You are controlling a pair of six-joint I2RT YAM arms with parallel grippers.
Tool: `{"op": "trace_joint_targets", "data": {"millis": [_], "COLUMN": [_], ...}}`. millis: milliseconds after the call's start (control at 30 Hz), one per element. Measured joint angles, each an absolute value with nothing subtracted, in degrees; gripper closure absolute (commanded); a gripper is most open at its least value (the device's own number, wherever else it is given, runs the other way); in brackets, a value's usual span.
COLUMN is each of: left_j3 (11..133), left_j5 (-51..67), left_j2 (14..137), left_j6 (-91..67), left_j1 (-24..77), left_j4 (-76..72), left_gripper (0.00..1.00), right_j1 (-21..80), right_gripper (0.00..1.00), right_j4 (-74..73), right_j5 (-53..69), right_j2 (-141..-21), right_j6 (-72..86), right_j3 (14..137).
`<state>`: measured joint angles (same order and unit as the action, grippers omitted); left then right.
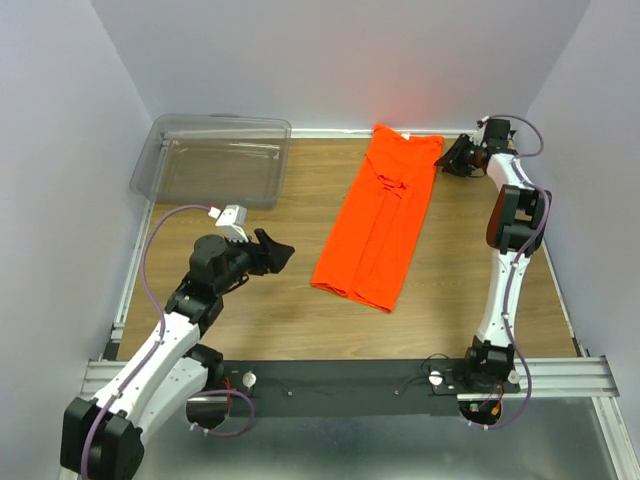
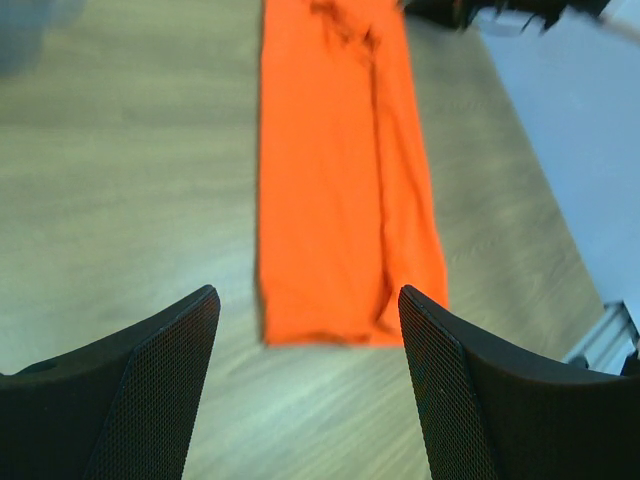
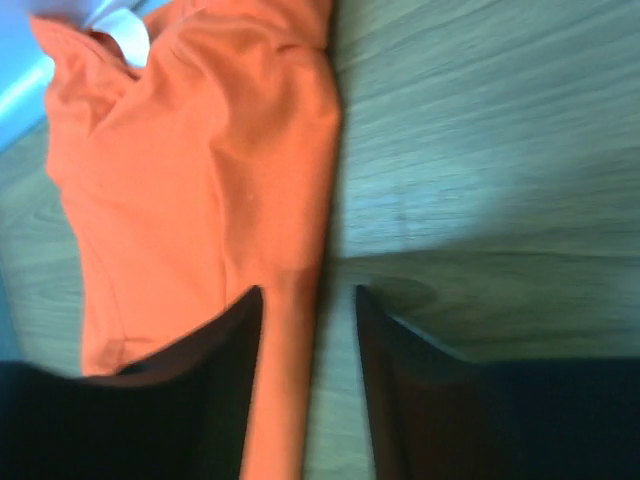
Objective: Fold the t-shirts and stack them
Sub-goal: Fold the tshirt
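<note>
From above, the orange t-shirt (image 1: 378,220) lies folded into a long strip on the tabletop (image 1: 260,300), its collar end at the far edge. The right pincer (image 1: 455,158) sits just beside that end. The left pincer (image 1: 280,252) hovers well apart from the shirt, near a clear bin (image 1: 150,165).

The left wrist view shows its fingers (image 2: 150,390) spread wide with nothing between them.

The right wrist view shows its fingers (image 3: 400,400) partly apart over the shirt's edge. A narrow band of fabric lies in the gap, unpinched. The white neck tag (image 3: 125,25) shows beyond.
</note>
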<state>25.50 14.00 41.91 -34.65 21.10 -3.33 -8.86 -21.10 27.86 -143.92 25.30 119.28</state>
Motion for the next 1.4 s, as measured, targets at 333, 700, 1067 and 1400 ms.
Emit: {"op": "trace_joint_targets", "data": {"millis": [333, 700, 1067, 1400], "left_j3": [26.02, 38.04, 39.09, 29.78], "left_j5": [15.29, 10.68, 11.6, 12.51], "left_j2": [58.96, 87.31, 92.2, 81.65], "left_j6": [-38.28, -36.84, -35.31, -41.08], "left_j1": [24.91, 33.52, 36.45, 42.33], "left_j4": [-4.49, -8.19, -9.3, -8.8], "left_gripper": [0.2, 0.42, 0.88, 0.95], "right_j1": [-9.91, -9.43, -8.86, -1.48], "right_gripper": [0.34, 0.01, 0.05, 0.05], "right_j4": [-26.26, -27.66, -30.11, -39.48], "right_j5": [31.38, 56.23, 63.99, 59.86], "right_j2": [-128.01, -78.24, -76.34, -74.22], "right_j6": [4.12, -34.81, -39.4, -51.99], "right_j3": [100.38, 61.28, 56.53, 55.88]}}
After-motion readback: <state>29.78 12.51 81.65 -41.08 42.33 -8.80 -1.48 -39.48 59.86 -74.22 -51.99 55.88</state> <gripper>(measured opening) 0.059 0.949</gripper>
